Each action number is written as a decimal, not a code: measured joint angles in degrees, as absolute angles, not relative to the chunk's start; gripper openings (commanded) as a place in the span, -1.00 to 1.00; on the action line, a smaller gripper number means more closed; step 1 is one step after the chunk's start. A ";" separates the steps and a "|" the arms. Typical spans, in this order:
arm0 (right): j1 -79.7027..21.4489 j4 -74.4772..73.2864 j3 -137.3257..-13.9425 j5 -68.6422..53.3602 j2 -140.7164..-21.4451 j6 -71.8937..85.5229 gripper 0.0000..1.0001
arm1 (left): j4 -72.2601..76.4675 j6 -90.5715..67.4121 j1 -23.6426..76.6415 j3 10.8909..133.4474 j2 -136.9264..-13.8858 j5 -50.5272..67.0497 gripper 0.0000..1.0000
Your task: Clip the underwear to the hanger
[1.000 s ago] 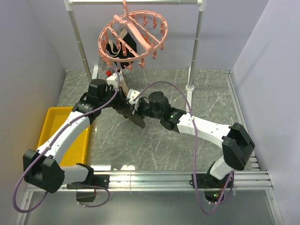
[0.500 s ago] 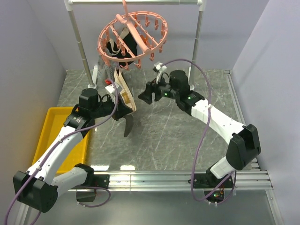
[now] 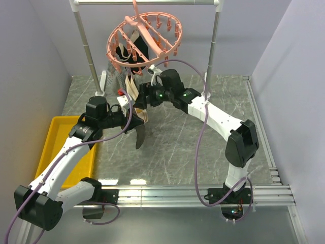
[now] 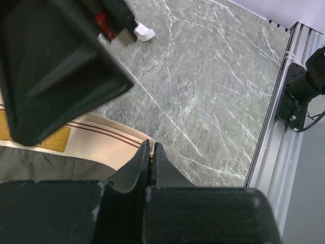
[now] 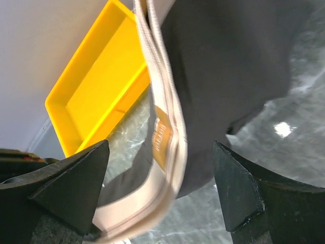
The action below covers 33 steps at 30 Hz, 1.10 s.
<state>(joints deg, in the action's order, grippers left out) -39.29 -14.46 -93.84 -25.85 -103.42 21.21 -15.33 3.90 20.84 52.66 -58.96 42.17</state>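
The underwear (image 3: 140, 133) hangs in the air below the pink round hanger (image 3: 144, 38), its beige waistband (image 3: 133, 96) on top and the dark legs down. My left gripper (image 3: 127, 113) is shut on the waistband edge; in the left wrist view the jaws (image 4: 150, 152) pinch the beige band (image 4: 76, 133). My right gripper (image 3: 138, 99) is open at the waistband. In the right wrist view its fingers (image 5: 76, 185) stand wide apart either side of the band (image 5: 170, 137) and dark cloth (image 5: 228, 61), not touching them.
A yellow tray (image 3: 63, 140) lies at the left. The hanger hangs from a white rail (image 3: 147, 2) on two posts (image 3: 85, 46). A black garment (image 3: 133, 51) and a light patterned cloth (image 3: 112, 68) hang on the hanger. A metal rail (image 3: 193, 193) edges the near side.
My right gripper let go of the underwear, swung out to the right, and has come back left to the waistband, open. My left gripper lifted the underwear and now holds nearly still.
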 measured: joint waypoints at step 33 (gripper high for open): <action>-38.98 -20.67 -100.60 -26.55 -107.55 12.69 -1.00 | -9.91 -22.28 1.43 51.24 -63.31 18.57 -0.99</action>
